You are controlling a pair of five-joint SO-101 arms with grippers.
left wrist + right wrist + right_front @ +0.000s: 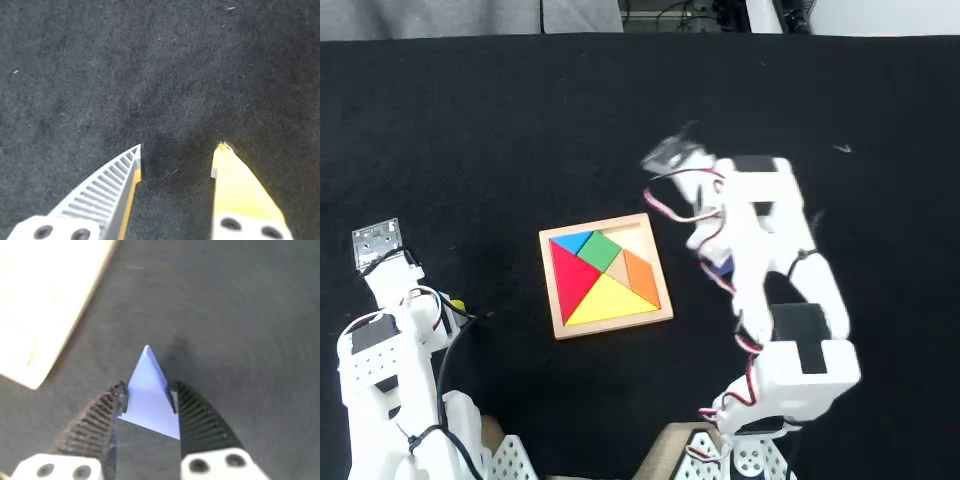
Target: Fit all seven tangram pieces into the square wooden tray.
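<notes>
Black cloth (470,130) covers the whole table. One white right arm (790,330) stands at three o'clock from the square wooden tray (548,285), and the white left arm (380,360) at eight o'clock. The tray lies mid-table and holds six coloured wooden pieces (570,280). The left gripper (177,152) hangs over bare cloth with its jaws apart. The right gripper (148,389) is clamped on a pale violet triangular piece (150,407) near the tray's edge.

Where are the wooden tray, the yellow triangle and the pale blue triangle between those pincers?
wooden tray (547,285), high view, rim at the picture's left.
yellow triangle (610,300), high view, its middle.
pale blue triangle (150,392), right wrist view, its middle.
</notes>
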